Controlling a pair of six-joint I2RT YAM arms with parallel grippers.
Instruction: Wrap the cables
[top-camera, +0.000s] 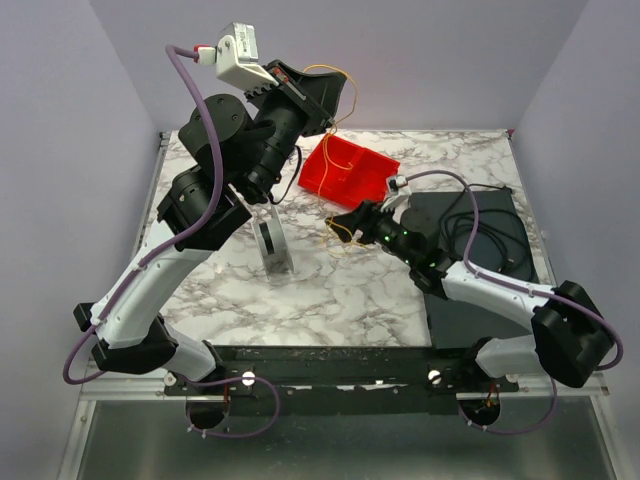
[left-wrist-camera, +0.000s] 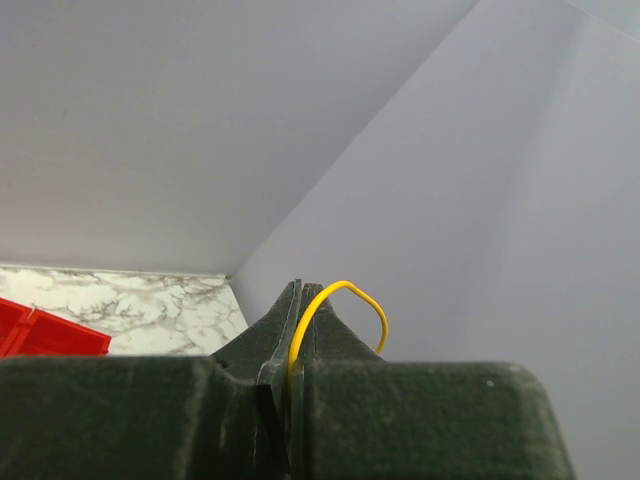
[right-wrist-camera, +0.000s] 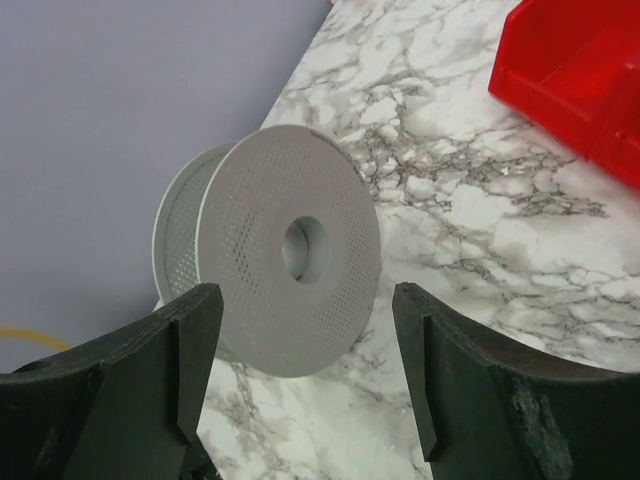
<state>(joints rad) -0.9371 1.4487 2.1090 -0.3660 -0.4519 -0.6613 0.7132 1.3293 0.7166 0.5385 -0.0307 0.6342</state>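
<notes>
1. Left gripper (left-wrist-camera: 302, 300): raised high, jaws pinched together on the cables (left-wrist-camera: 345, 284). One yellow strand arcs out past the tips and curls back to its right.
2. From that grip the wire hangs down toward the red bin (top-camera: 352, 170) below it.
3. Right gripper (right-wrist-camera: 305, 330): jaws spread wide, nothing between them.
4. White spool (right-wrist-camera: 290, 290) stands upright on the marble table (right-wrist-camera: 480, 230), dead ahead of the right fingers and apart from them.
5. A bit of yellow wire shows outside the right gripper's left finger (right-wrist-camera: 190, 350); contact can't be told.
</notes>
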